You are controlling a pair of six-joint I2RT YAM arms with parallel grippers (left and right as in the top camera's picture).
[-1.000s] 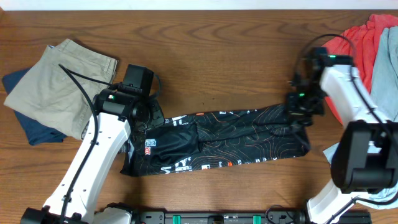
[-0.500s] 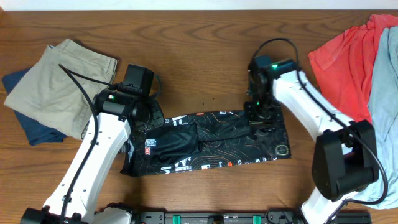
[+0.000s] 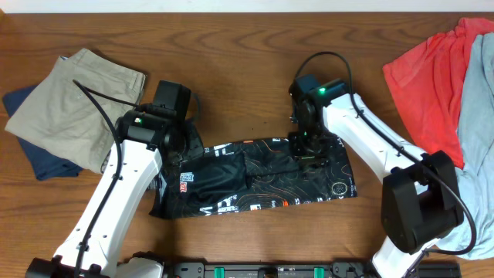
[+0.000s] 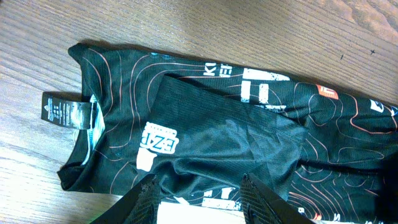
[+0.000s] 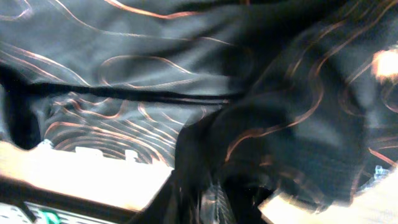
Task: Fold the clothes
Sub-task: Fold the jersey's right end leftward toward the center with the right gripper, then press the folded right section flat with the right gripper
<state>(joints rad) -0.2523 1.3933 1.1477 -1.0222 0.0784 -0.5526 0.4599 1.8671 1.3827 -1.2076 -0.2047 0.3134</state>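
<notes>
Brown wood-grain table (image 3: 247,62) lay under everything. Folded khaki cotton shorts (image 3: 73,108) sat at left, atop dark navy folded garment (image 3: 46,164) showing at left and lower edges. Crumpled red fabric shirt (image 3: 428,77) lay at right, with pale blue-grey garment (image 3: 477,93) overlapping its right side.

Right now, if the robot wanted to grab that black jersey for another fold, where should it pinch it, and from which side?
Probably the short right end of the black jersey, coming in low from the right. It lies flat as a long band, so only an edge gives something to pinch, and that end is under the right arm; the left arm stands over the other.
</notes>
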